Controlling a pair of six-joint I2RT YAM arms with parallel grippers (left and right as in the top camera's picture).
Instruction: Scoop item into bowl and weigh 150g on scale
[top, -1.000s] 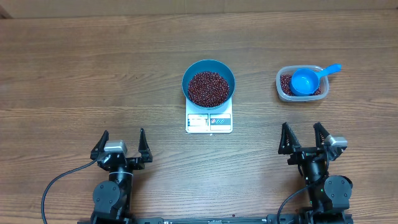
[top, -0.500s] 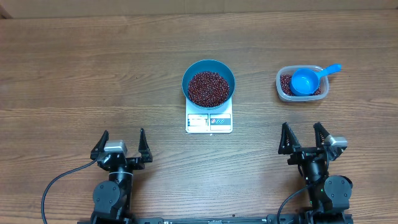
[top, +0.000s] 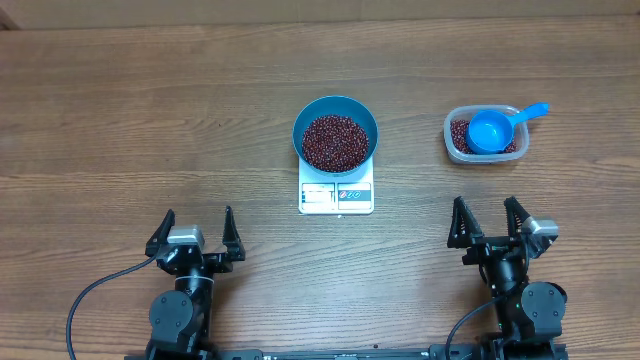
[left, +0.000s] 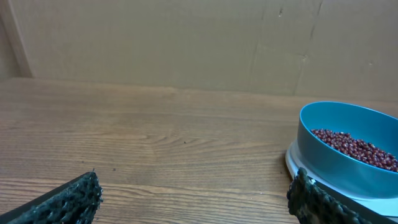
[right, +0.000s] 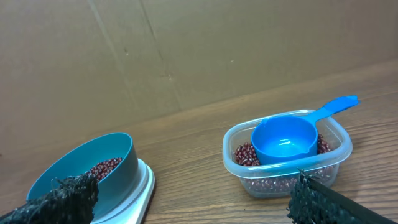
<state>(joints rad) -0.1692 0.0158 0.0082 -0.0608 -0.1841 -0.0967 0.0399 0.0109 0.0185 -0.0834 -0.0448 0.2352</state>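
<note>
Brown wood-grain tabletop (top: 120, 110) under everything, seen whole only from overhead. Behind it, a plain tan cardboard wall (left: 186, 43), broad in both wrist views, a thin strip overhead.

Near the front edge, well apart: left pincer (top: 198, 225) and right pincer (top: 485, 215), each spread fully wide, gripping nothing. In the wrist views, only dark textured fingertips (left: 71, 199) at the bottom corners.

At centre, a round deep bright blue bowl (top: 335, 101) standing on a small flat white square kitchen scale (top: 336, 196), grey display panel toward the arms. Inside the bowl, a heap of small dark red-brown beans (top: 335, 142). Readout too small to read in any view. Bowl's side wall and depth shown from the left wrist; overhead just the round mouth.

To the right, apart from the scale, a clear rounded-rectangular plastic tub (top: 447, 135) with more beans in the bottom. Resting in it, cup upward and empty, a small blue handled scoop (top: 489, 131), handle out over the far right corner. Tub and scoop outside the left wrist view, plain from the right wrist.

Against the pictures of a second and half a second before: same throughout, nothing shifted.
</note>
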